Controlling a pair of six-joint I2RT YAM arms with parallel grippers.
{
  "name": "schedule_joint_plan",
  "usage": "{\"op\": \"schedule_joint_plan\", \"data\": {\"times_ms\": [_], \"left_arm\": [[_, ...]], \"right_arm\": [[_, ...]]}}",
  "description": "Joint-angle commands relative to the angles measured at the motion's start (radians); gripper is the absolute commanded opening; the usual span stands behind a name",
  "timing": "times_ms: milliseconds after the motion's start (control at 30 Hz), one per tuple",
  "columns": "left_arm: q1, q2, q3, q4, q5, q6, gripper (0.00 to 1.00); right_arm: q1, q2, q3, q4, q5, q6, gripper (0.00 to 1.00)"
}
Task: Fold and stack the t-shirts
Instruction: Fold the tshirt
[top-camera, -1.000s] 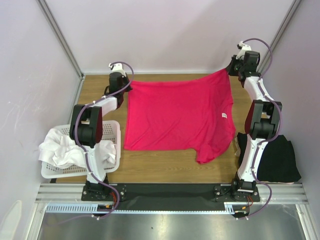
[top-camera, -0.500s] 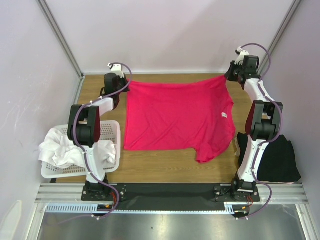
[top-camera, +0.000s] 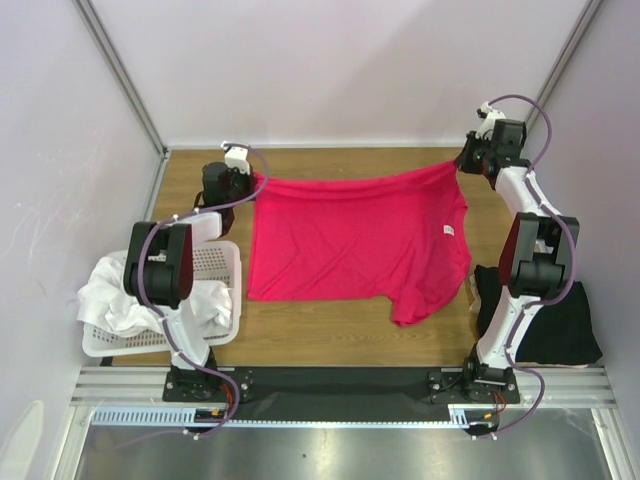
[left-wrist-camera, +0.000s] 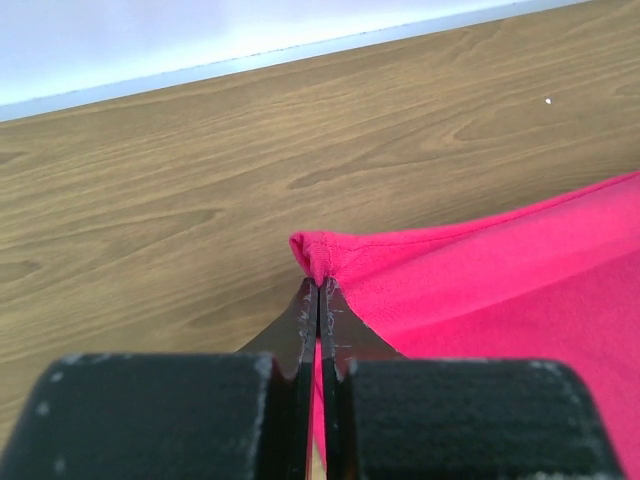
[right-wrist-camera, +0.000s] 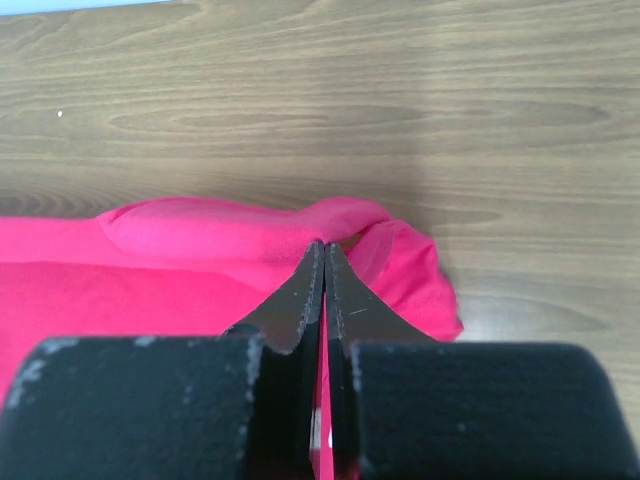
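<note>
At the far left of the table (top-camera: 330, 342), near edge: white perforated basket (top-camera: 226, 262), white t-shirts (top-camera: 118, 298) bunched in it and spilling over its left and near rims.

Next right, toward the back: left gripper (top-camera: 250, 179), jaws closed tight on the far-left corner of the pink t-shirt (top-camera: 350, 240). The left wrist view confirms it: a small bunched nub of pink cloth is pinched right at the fingertips, wood grain behind it, and the cloth runs off to the right.

Middle: the pink t-shirt is spread wide across the table. Its far edge is strung between the two grippers and dips a little in the middle. The rest lies mostly flat with a few creases. One sleeve sticks out toward the near edge at the right side. A small white neck label (top-camera: 449, 232) sits on the right-hand part of the shirt.

Back right: right gripper (top-camera: 464, 161), jaws also closed, gripping the far-right corner of the pink t-shirt. In the right wrist view, a rolled fold of pink sits at the fingertips and a bit of cloth puddles on the wood just right of them.

Far right, near edge: black t-shirt (top-camera: 556, 316), lying in a rough pile beside the right arm's base, apart from the pink one.
</note>
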Motion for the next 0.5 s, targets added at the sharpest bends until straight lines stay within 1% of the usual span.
{"op": "schedule_joint_plan", "data": {"times_ms": [0, 200, 333, 467], "left_arm": [[0.020, -0.085, -0.029, 0.049, 0.017, 0.031, 0.00], [0.020, -0.145, -0.099, 0.029, 0.034, -0.003, 0.00], [0.020, -0.169, -0.139, 0.016, 0.035, 0.001, 0.00], [0.020, -0.180, -0.150, -0.034, 0.057, 0.023, 0.00]], "right_arm": [[-0.010, -0.082, -0.031, 0.005, 0.025, -0.020, 0.00], [-0.015, -0.120, -0.101, 0.003, 0.034, -0.019, 0.00], [-0.020, -0.129, -0.137, -0.009, 0.038, -0.018, 0.00], [-0.023, -0.135, -0.156, -0.037, 0.046, -0.018, 0.00]]}}
